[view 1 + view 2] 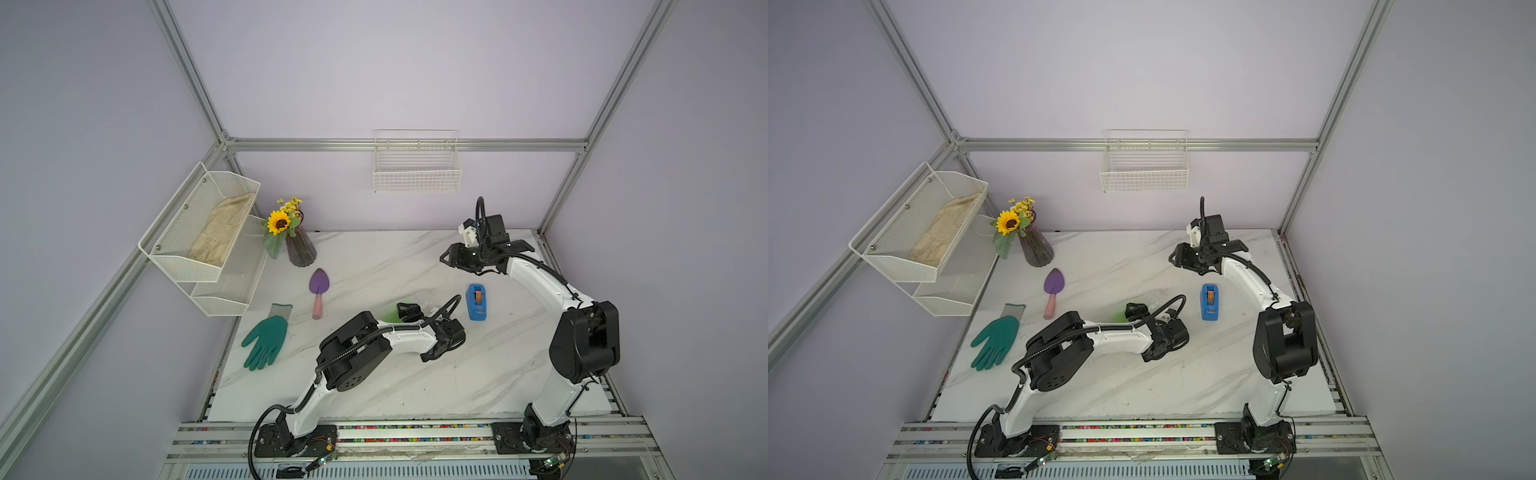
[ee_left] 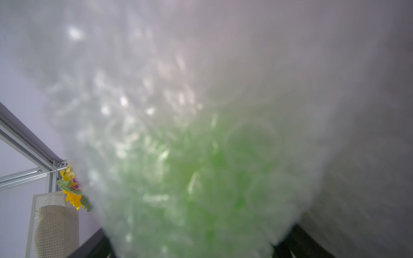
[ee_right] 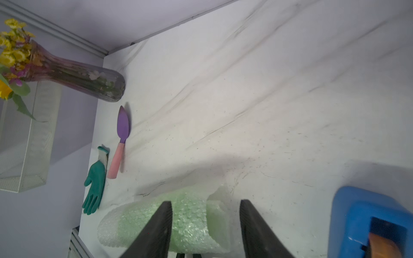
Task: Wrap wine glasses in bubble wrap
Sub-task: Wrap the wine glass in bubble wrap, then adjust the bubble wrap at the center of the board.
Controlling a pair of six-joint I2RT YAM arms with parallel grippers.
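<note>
Right wrist view: goblet [image 3: 190, 223] lies rolled in bubble wrap [image 3: 111, 230], your left gripper [image 2: 196, 243] straddles it, grip unclear, right gripper [image 3: 205, 202] parted, empty; fetching the tape dispenser [image 3: 357, 212] looks next.

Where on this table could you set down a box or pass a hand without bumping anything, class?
Free: the near strip of table between the two arm bases, and the far middle between vase and right claw. Crowded: the left side with trowel and glove, and the centre, where the wrapped goblet lies near the tape dispenser.
</note>
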